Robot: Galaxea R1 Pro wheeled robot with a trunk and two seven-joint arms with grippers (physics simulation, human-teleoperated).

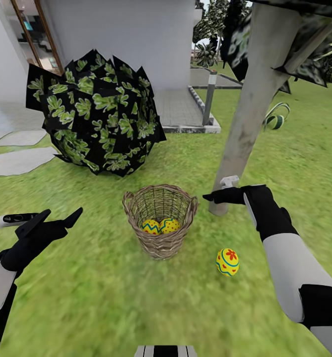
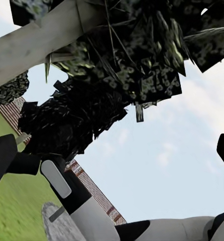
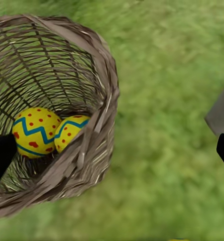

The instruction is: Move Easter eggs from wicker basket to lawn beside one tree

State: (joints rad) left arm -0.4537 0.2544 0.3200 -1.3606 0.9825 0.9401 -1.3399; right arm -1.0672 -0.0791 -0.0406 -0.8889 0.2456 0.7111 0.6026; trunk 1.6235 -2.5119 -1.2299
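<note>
The wicker basket (image 1: 160,243) stands upright on the lawn (image 1: 96,292), just in front of me. Two Easter eggs (image 1: 151,226) (image 1: 169,225) lie side by side at its bottom, and the right wrist view shows them too (image 3: 35,131) (image 3: 69,132). A third egg (image 1: 227,262) rests on the grass to the basket's right, close to the foot of the tree trunk (image 1: 245,114). My right gripper (image 1: 213,197) hovers open and empty beside the basket's right rim, one fingertip (image 3: 0,156) over the basket. My left gripper (image 1: 56,217) hangs open and empty well left of the basket.
A round black-and-green bush (image 1: 99,114) stands behind the basket on the left. Grey paving slabs (image 1: 19,161) lie at far left, and a grey post (image 1: 209,96) and stone step stand behind. Open grass spreads in front and to the right.
</note>
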